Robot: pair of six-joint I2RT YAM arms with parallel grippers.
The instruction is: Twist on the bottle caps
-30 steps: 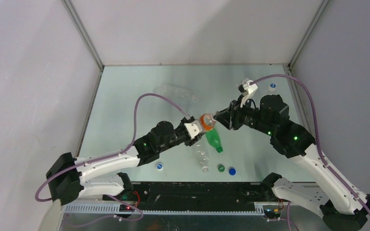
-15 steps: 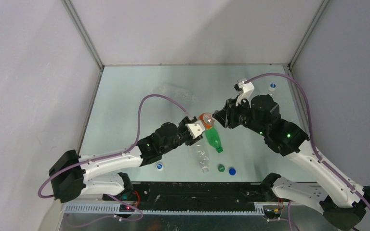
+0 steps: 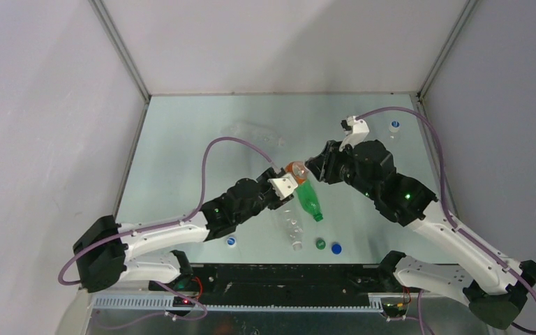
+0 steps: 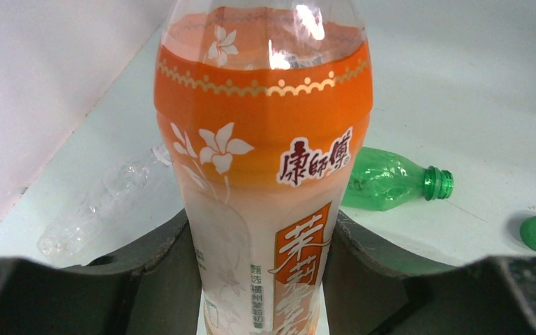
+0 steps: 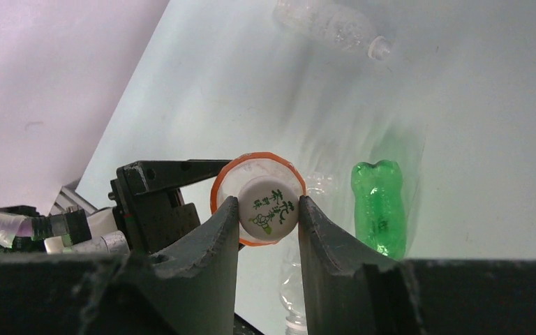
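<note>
My left gripper (image 3: 287, 183) is shut on the orange labelled bottle (image 3: 296, 172) and holds it above the table; in the left wrist view the bottle (image 4: 265, 139) fills the gap between the fingers (image 4: 174, 265). My right gripper (image 5: 268, 204) is shut on a white printed cap (image 5: 268, 209) that sits at the bottle's mouth, with the bottle's orange shoulder (image 5: 255, 155) ringed around it. The right gripper (image 3: 312, 169) meets the bottle top from the right. A green bottle (image 3: 309, 199) lies open beside it, also in both wrist views (image 4: 384, 178) (image 5: 379, 206).
A clear bottle (image 3: 292, 227) lies near the front and another (image 3: 255, 132) at the back. A blue cap (image 3: 231, 241), a green cap (image 3: 319, 243) and another blue cap (image 3: 336, 247) lie along the front edge. A blue-and-white cap (image 3: 394, 126) sits far right.
The right arm has shifted left and its wrist has turned while the gripper stays on the cap at the bottle top. The left arm and bottle have moved only slightly.
</note>
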